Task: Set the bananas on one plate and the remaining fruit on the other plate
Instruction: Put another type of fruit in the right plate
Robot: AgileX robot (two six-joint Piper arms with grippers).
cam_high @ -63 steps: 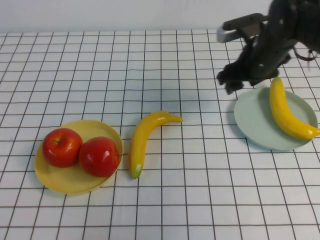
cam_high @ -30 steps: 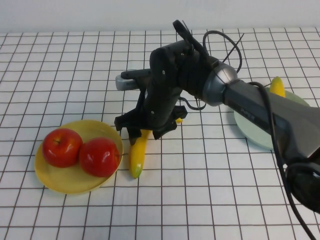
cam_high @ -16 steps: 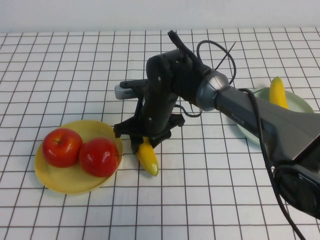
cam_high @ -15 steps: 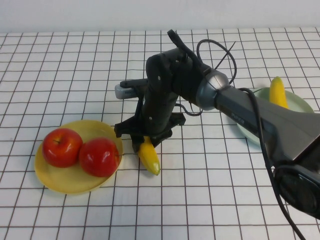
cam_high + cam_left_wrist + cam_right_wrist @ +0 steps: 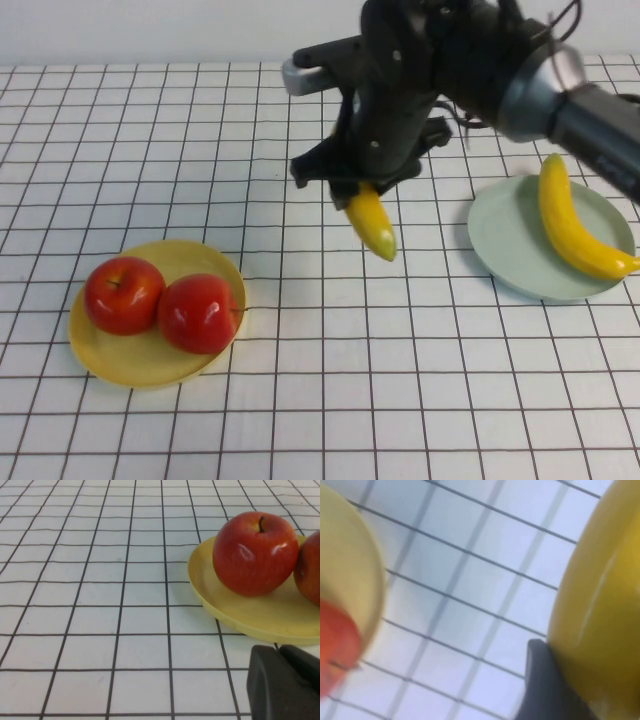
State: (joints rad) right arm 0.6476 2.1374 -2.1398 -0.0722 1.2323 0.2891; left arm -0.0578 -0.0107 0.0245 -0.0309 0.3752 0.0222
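My right gripper [image 5: 360,188] hangs above the middle of the table, shut on a yellow banana [image 5: 371,222] whose greenish tip points down and clear of the cloth. In the right wrist view that banana [image 5: 600,600] presses against one dark finger [image 5: 540,685]. A second banana [image 5: 574,222] lies on the green-blue plate [image 5: 500,248] at the right. Two red apples [image 5: 124,293] [image 5: 198,312] sit on the yellow plate [image 5: 140,365] at the left. My left gripper [image 5: 278,651] rests shut and empty, above the table, well short of the yellow plate and apples.
A white cloth with a black grid [image 5: 320,400] covers the table. My right arm's dark body and cables [image 5: 480,60] reach in from the upper right, over the area beside the green-blue plate.
My right gripper has lifted the banana off the cloth beside the yellow plate and carried it up and to the right. The left gripper, apples and plates have not moved.
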